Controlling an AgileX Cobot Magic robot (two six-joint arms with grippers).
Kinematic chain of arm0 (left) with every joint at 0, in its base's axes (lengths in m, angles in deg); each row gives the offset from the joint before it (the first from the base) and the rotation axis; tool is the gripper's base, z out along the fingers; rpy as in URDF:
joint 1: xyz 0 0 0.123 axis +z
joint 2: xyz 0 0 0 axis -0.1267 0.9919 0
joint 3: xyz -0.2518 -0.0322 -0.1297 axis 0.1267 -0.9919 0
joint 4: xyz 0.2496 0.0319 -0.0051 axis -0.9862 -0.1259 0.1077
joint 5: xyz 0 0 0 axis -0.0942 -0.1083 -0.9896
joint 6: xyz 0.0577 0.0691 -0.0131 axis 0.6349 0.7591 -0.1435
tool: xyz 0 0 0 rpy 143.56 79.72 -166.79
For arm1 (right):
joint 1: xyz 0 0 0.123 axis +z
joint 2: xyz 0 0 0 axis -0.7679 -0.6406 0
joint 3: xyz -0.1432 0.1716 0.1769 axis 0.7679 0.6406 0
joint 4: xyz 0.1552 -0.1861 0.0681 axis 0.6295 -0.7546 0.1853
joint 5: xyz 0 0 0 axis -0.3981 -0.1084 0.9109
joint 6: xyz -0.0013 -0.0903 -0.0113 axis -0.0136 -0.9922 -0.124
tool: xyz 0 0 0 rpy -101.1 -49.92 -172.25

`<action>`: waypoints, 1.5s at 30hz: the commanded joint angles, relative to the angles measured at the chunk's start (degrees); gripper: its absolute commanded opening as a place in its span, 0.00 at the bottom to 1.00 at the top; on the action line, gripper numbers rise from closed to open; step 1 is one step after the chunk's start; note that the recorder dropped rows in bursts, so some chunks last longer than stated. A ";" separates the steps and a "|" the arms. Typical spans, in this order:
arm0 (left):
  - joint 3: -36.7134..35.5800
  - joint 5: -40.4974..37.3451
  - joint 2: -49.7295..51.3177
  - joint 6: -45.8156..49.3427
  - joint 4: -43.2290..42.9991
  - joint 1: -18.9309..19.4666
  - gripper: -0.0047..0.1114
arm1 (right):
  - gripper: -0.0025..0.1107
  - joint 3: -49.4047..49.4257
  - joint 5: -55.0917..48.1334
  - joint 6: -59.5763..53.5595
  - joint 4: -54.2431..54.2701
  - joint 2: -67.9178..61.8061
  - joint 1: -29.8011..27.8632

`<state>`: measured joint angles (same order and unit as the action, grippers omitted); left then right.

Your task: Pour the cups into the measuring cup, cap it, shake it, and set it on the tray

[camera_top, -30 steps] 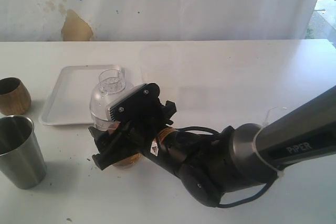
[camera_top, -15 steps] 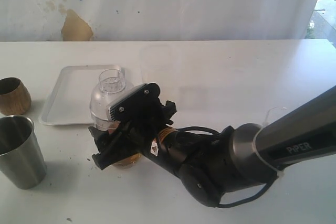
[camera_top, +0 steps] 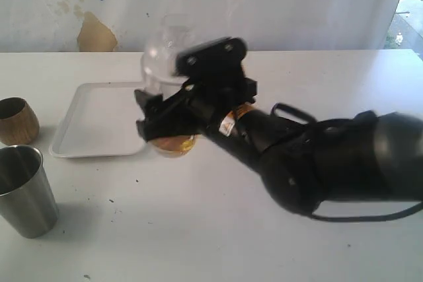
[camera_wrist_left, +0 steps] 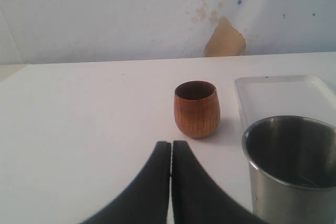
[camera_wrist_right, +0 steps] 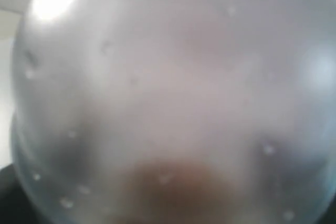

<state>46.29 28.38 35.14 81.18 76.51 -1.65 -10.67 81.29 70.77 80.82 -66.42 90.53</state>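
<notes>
Nothing here can be read from where I stand. A small white sticker [camera_top: 228, 125] sits on the right arm [camera_top: 317, 163], at four o'clock from the measuring cup [camera_top: 162, 57], but it is too blurred to read. The cup's printed marks are smeared too.

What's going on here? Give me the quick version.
The right end effector grips the measuring cup, which holds amber liquid and is capped with a clear domed lid, right beside the white tray. The picture is blurred there, which suggests motion, probably shaking. The left end effector hangs shut and empty near the wooden cup and the steel tumbler, both upright on the table.
</notes>
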 commanded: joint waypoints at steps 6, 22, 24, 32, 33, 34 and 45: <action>-0.25 0.39 -0.28 0.09 0.24 -0.02 0.05 | 0.02 -2.65 -11.12 -12.96 12.86 5.44 -1.35; -0.25 0.39 -0.28 0.09 0.24 -0.12 0.05 | 0.02 0.68 -15.61 -13.48 6.46 12.39 -4.14; -0.25 0.39 -0.28 0.09 0.24 -0.12 0.05 | 0.02 1.68 -15.42 -13.56 -0.10 13.18 -1.58; -0.25 0.39 -0.28 0.09 0.24 -0.12 0.05 | 0.02 4.50 -9.28 -18.53 10.53 14.93 -1.27; -0.25 0.39 -0.28 0.09 0.24 -0.12 0.05 | 0.02 4.49 -6.42 -18.99 19.91 14.83 -2.29; -0.25 0.39 -0.28 0.09 0.24 -0.12 0.05 | 0.02 4.24 -7.44 -18.35 21.90 15.16 -2.94; -0.25 0.50 -0.28 0.09 0.24 -0.12 0.05 | 0.02 5.65 -12.61 -26.33 16.83 18.60 -5.06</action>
<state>46.29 28.34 35.14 81.29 76.51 -1.65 -5.19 65.44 45.77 97.47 -48.99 86.63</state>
